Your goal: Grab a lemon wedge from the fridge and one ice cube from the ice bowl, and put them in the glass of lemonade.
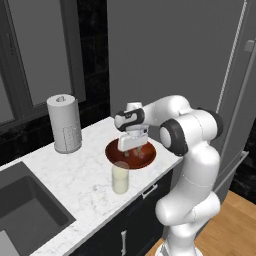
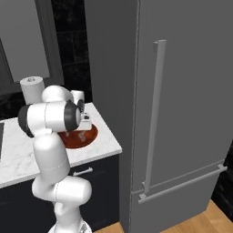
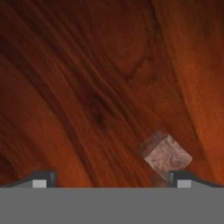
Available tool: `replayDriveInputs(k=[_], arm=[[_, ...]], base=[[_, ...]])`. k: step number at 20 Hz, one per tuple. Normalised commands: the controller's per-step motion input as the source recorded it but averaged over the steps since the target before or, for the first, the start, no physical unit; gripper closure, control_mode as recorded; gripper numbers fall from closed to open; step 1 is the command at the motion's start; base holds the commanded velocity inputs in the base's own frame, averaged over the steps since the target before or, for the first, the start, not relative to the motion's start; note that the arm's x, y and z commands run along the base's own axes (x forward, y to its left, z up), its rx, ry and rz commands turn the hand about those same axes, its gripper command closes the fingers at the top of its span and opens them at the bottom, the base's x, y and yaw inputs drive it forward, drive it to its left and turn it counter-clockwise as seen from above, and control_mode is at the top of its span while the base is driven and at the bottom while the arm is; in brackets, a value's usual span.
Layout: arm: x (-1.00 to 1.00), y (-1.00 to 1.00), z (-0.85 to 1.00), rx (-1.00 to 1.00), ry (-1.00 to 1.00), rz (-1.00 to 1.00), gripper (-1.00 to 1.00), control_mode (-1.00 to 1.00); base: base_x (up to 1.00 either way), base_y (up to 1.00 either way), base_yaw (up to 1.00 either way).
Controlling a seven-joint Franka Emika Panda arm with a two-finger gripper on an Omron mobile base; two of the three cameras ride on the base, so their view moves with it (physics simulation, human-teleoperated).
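- Ice bowl [image 1: 131, 155]: reddish-brown wood, on the marble counter [image 1: 75, 170], at the corner nearest the fridge [image 2: 182, 91].
- Gripper [image 1: 132, 151]: lowered into the ice bowl, jaws wide apart, clamped on nothing.
- Ice cube [image 3: 167, 155]: on the bowl floor, just beside one fingertip [image 3: 180, 177], turned corner-on; no long axis discernible.
- Glass of lemonade [image 1: 120, 177]: upright, just beside the ice bowl, toward the counter's front edge.

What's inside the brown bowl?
One ice cube lies on the bowl's wooden bottom, near the open gripper's right fingertip. The hand covers part of the bowl, so more may hide.
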Motion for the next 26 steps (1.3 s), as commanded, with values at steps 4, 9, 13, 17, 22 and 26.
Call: replayDriveInputs(k=[4, 9, 13, 17, 22, 26], arm=[[0.02, 0.0, 0.15, 0.0, 0.0, -0.01, -1.0, -1.0], [-0.02, -0.08, 0.16, 0.0, 0.0, -0.01, -1.0, -1.0], [-0.09, -0.06, 0.02, 0.0, 0.0, -0.03, -1.0, -1.0], [-0.16, -0.04, 0.0, 0.0, 0.0, -0.04, -1.0, -1.0], [-0.2, -0.02, -0.01, 0.0, 0.0, -0.05, -1.0, -1.0], [-0.01, 0.0, -0.26, -0.01, 0.01, -0.03, -1.0, -1.0]], base=[[0.0, 0.0, 0.0], [0.0, 0.0, 0.0], [0.0, 0.0, 0.0], [0.0, 0.0, 0.0], [0.0, 0.0, 0.0], [0.0, 0.0, 0.0]])
